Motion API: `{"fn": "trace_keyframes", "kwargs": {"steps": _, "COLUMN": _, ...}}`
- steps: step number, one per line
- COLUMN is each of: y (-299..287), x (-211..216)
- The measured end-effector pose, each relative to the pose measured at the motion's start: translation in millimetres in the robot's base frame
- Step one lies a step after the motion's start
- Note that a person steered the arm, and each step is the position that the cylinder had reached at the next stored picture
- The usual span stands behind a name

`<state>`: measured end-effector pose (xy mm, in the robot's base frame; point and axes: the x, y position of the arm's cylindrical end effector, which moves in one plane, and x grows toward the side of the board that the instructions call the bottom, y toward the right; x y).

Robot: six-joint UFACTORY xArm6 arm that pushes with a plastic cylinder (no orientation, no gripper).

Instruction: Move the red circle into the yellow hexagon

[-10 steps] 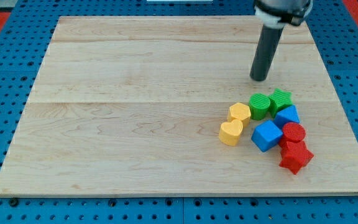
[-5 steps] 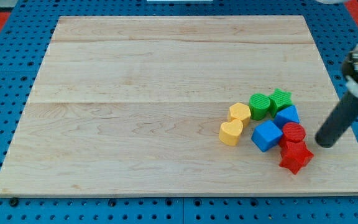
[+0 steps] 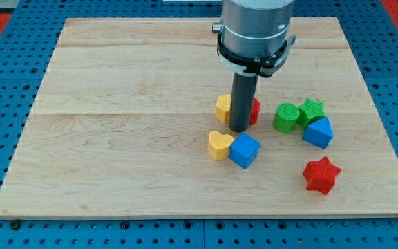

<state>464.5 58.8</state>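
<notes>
Red circle block (image 3: 255,111), a small ribbed plastic disc, peeks out on the view's right of my dark rod, and the yellow hexagon block (image 3: 222,108) peeks out on its left, so my tip (image 3: 238,129) stands right in front of the narrow place between them, at their lower edge. I judge this placing suits the task: the two blocks sit so near each other, with only the rod's width hiding the gap, that little pushing looks needed, though I cannot tell if they touch behind the rod. There is no claw on this arm, only the plain rod, so nothing opens or closes and nothing is gripped. Just below my tip lie a yellow heart block (image 3: 218,145) and a blue cube (image 3: 244,150), touching side by side. Farther to the view's right sit a green cylinder (image 3: 286,117), a green star (image 3: 312,110) and a blue angular block (image 3: 318,132), clustered together, and a red star (image 3: 321,174) lies apart below them on the pale wooden worktop (image 3: 116,124).
</notes>
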Motion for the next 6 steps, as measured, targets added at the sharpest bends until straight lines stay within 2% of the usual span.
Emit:
{"fn": "trace_keyframes", "kwargs": {"steps": 1, "y": 54.7, "x": -5.8}}
{"fn": "trace_keyframes", "kwargs": {"steps": 2, "y": 79.5, "x": -24.8}}
{"fn": "trace_keyframes", "kwargs": {"steps": 3, "y": 57.8, "x": -58.0}}
{"fn": "trace_keyframes", "kwargs": {"steps": 6, "y": 41.6, "x": -8.7}}
